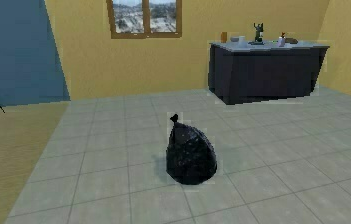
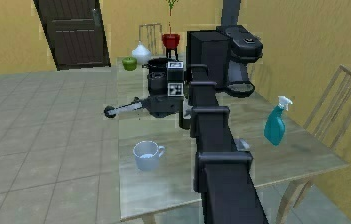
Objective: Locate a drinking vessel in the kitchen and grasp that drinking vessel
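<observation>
The pincer reaches past the left edge of the wooden bench, with bare tiled floor behind its fingers, so it holds nothing. The white mug stands on the bench nearer the camera, left of the arm. A blue spray bottle stands to the arm's right, and a black coffee machine stands farther out. In the forward view, a black bin bag sits on the floor before a dark counter.
</observation>
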Controlling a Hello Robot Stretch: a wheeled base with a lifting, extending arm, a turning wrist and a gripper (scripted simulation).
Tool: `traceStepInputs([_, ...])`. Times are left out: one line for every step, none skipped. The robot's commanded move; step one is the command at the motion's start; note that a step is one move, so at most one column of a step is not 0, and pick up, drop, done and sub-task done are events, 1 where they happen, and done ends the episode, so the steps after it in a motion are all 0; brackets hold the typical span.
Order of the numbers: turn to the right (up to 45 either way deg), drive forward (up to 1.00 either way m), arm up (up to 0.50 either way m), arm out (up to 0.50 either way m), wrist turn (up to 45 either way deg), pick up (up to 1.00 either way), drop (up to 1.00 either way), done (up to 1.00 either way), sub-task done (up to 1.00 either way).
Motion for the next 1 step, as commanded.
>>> traceStepInputs([0.0, 0.0, -0.3, 0.0, 0.0, 0.0, 0.0, 0.0, 0.0])
